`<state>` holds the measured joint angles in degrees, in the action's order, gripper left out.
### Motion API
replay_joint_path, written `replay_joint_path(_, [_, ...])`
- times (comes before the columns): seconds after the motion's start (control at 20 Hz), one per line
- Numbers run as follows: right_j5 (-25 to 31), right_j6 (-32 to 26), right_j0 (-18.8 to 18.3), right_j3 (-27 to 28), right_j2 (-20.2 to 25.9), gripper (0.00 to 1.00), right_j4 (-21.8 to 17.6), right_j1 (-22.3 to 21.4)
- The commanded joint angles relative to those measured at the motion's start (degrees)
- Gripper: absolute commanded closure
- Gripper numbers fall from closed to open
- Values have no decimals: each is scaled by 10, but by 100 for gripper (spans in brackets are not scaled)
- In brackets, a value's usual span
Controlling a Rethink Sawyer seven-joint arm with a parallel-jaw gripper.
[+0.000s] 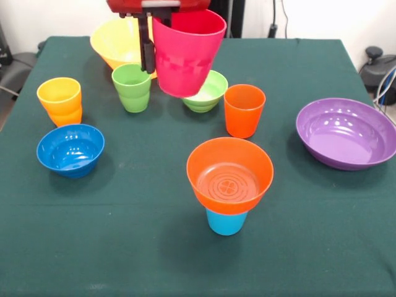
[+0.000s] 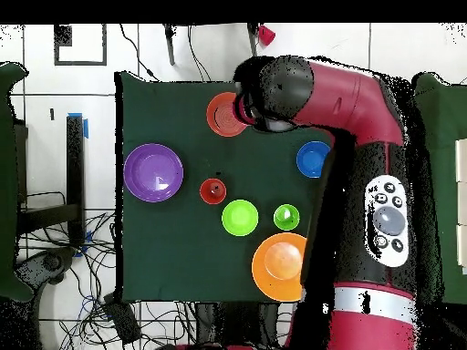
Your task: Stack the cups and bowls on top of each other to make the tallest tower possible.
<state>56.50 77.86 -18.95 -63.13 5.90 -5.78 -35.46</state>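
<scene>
Front view shows the pincer [image 1: 150, 43] clamped on the rim of a magenta tapered plastic cup [image 1: 185, 52], one dark finger [image 1: 146, 49] running down the cup's outer wall, so the cup hangs high and slightly tilted, free of everything below. At about 5 o'clock from it, toward the near edge, stands the tower [image 1: 229, 185]: a glossy orange plastic bowl [image 1: 230, 174] seated mouth-up on an upright light blue plastic cup [image 1: 226, 221]. Lifted this high, the magenta cup looks ready to travel over and drop into that bowl, though this is a guess. Just under the held cup sit a green plastic cup [image 1: 132, 87] at 8 o'clock and a light green bowl [image 1: 207, 91] at 5 o'clock; a large yellow bowl [image 1: 117, 42] lies at 9 o'clock. An orange cup [image 1: 244, 110] stands alone, a wide purple shallow bowl [image 1: 345, 132] at 3 o'clock of the green counter [image 1: 124, 247], a blue bowl [image 1: 70, 150] and a yellow-orange cup [image 1: 60, 101] at 9 o'clock
</scene>
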Motion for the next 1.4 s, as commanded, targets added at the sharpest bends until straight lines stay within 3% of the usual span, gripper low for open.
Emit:
replay_joint_path(0.05, [41, 87, 26, 35, 29, 100, 7, 57])
replay_joint_path(0.75, [28, 139, 66, 50, -9, 100, 16, 78])
replay_joint_path(1.05, [-13, 150, 67, 51, 0, 100, 30, 111])
replay_joint_path(1.4, [-20, 143, 62, 41, 4, 100, 34, 108])
